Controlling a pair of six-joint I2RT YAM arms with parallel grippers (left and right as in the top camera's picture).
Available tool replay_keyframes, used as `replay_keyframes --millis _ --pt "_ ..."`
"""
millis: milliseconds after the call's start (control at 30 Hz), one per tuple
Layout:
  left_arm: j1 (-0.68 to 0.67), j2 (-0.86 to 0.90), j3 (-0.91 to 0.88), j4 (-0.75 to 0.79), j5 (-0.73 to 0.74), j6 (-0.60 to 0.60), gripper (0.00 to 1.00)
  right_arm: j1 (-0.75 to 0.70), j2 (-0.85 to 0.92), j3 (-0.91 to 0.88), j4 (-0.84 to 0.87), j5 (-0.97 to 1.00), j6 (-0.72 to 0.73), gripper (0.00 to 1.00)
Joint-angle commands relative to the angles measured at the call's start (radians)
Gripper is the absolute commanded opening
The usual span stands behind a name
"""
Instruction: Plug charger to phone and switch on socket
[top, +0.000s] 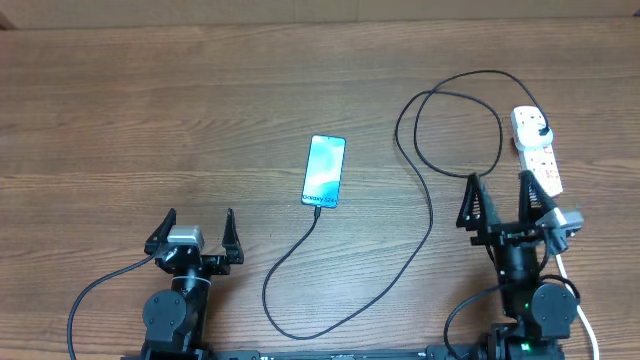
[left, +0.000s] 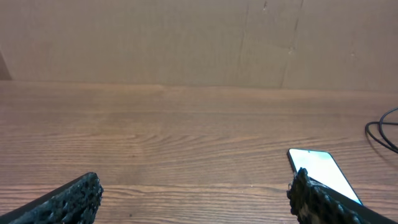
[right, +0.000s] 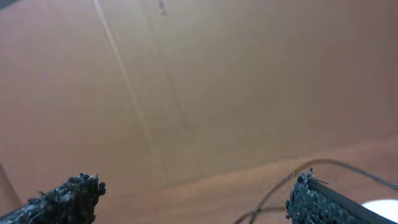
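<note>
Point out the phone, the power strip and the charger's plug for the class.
phone (top: 324, 171): overhead view, middle of its lit screen.
power strip (top: 546, 165): overhead view, white body below the plug.
charger plug (top: 541, 131): overhead view, black plug body sitting in the strip.

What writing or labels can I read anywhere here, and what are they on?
"Galaxy": on the phone screen, at the end nearest the robot; the characters after it are too small to read.
Socket: any markings are too small to read.
No other text shows in any view.
</note>
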Motion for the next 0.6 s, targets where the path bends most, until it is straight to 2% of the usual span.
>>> replay_keyframes --millis 0,67,233,333,567 --pt "0.012 -0.009 -0.003 0.001 0.005 0.015 1.00 0.004 -0.051 -0.043 -0.033 0.036 0.000 1.00" --pt "0.012 -0.009 -0.003 0.001 0.005 0.016 1.00 0.004 -0.060 -0.066 -0.039 0.037 0.000 1.00" --pt "0.012 -0.009 -0.003 0.001 0.004 0.016 1.00 0.005 -0.099 -0.065 -0.182 0.048 0.000 1.00" --pt "0.012 -0.009 -0.003 0.001 0.005 0.015 1.00 0.005 -0.169 -0.065 -0.326 0.063 -0.001 1.00" --pt "0.012 -0.009 -0.003 0.001 0.005 0.016 1.00 0.010 -0.276 -0.065 -0.498 0.065 0.000 1.00"
